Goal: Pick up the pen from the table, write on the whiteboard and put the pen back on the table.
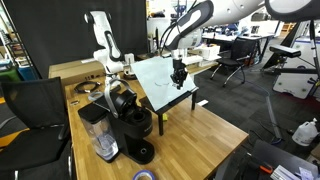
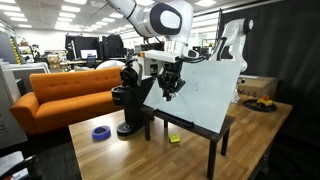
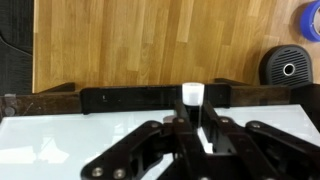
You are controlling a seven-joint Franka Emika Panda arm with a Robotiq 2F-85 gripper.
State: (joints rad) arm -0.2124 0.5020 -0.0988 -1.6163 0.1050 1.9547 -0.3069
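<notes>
The whiteboard (image 1: 155, 80) (image 2: 205, 90) stands tilted on its black stand on the wooden table (image 1: 205, 135) (image 2: 110, 150). My gripper (image 1: 179, 76) (image 2: 170, 90) hangs close over the board's face near its lower edge. In the wrist view the gripper (image 3: 193, 122) is shut on the pen (image 3: 192, 95). The pen's whitish end sticks out past the fingers above the white board surface (image 3: 60, 140). I cannot tell whether the pen's tip touches the board. The table's wood (image 3: 130, 40) shows beyond the board's dark edge.
A black coffee machine (image 1: 130, 120) (image 2: 128, 95) stands right beside the board. A blue tape roll (image 2: 101, 132) (image 3: 312, 20) and a small yellow item (image 2: 175, 139) lie on the table. A cardboard box (image 1: 75, 70) and a white robot arm (image 1: 105, 45) are behind. An orange sofa (image 2: 60, 95) is off the table.
</notes>
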